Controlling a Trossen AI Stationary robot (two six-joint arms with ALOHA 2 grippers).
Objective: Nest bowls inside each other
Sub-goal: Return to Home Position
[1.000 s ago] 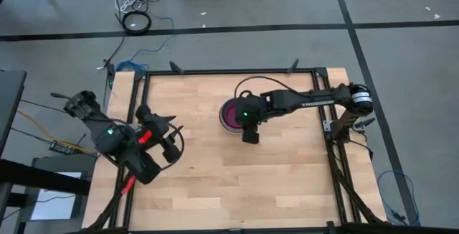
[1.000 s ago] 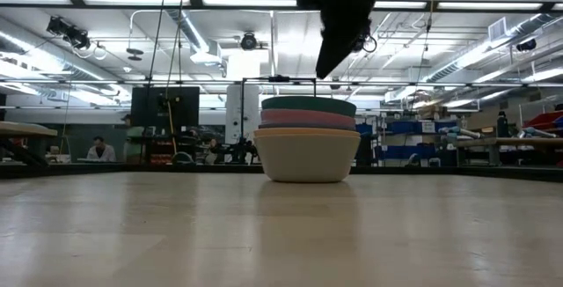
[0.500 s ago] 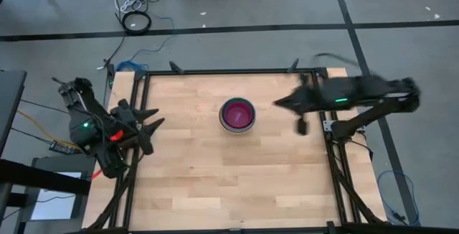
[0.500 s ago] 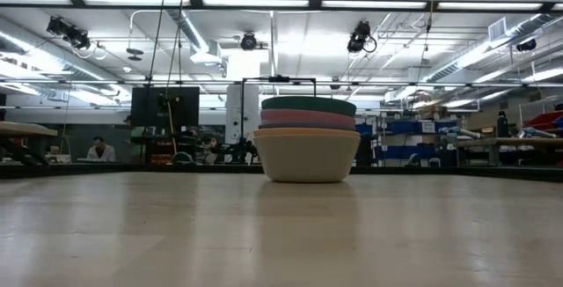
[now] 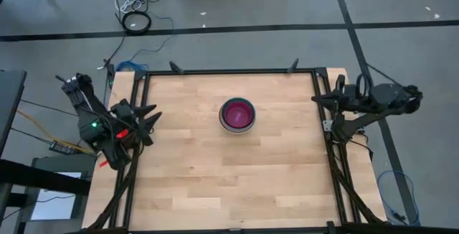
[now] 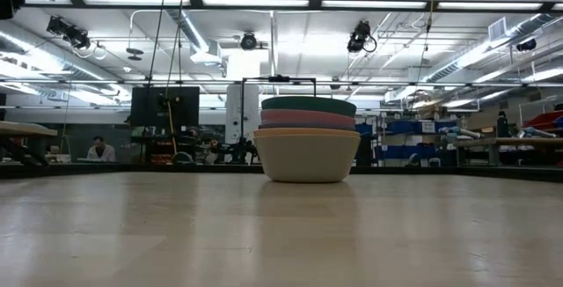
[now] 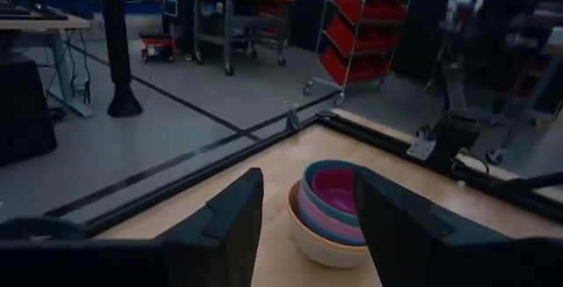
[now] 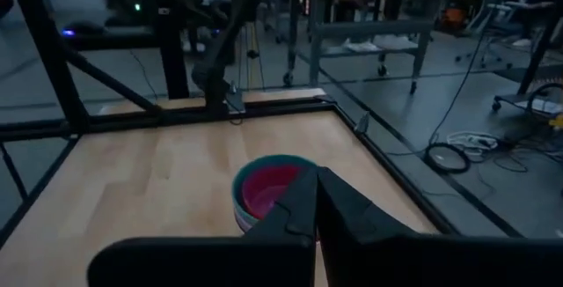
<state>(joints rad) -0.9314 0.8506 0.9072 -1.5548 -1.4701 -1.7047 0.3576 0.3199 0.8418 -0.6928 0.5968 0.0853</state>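
Observation:
The bowls (image 5: 237, 115) stand as one nested stack at the middle of the table. In the low view the stack (image 6: 306, 142) rests on a grey-white bowl's base, with an orange, a pink and a teal rim above it. From above, a magenta bowl (image 7: 337, 190) lies innermost. My left gripper (image 5: 150, 119) hovers open at the table's left edge, pointing at the stack (image 7: 330, 212). My right gripper (image 5: 316, 99) is shut at the right edge, also pointing toward the stack (image 8: 268, 190). Neither touches a bowl.
The wooden table top (image 5: 215, 169) is bordered by a black frame (image 5: 229, 71). Bare wood lies all around the stack. Cables (image 5: 136, 19) lie on the floor beyond the far edge.
My right gripper has drawn back from above the bowl stack to the table's right edge, rising as it went. My left gripper has pulled back toward the left edge and turned. The stack has stayed where it was.

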